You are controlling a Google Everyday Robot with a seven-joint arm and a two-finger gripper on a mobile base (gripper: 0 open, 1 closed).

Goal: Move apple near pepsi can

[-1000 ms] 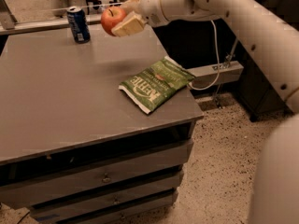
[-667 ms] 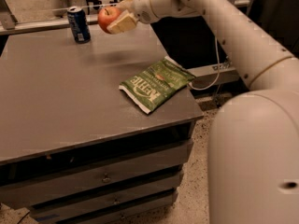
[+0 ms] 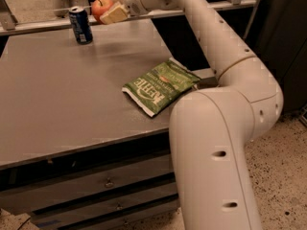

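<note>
**Item, carried:** round red-orange apple [image 3: 100,5] with a yellowish patch. It is clamped in the pale two-finger gripper [image 3: 109,12], whose jaws are closed on its right side. It is held in the air over the far edge of the table, just right of the can and apart from it.

**Item, target:** small dark blue pepsi can [image 3: 80,25] with a silver top, upright near the far left of the tabletop.

**Step in hand, as judged:** transport nearly complete, placing not yet done. The next move calls for lowering the apple to the surface beside the can without nudging it, then releasing.

**Surface:** flat grey matt table [image 3: 57,95] with drawers [image 3: 96,186] beneath. A crumpled green foil chip bag [image 3: 160,86] lies near the right edge, well apart from the can.

**Room:** speckled stone floor [image 3: 283,176] at right — a metal rail [image 3: 33,26] runs behind the table.
</note>
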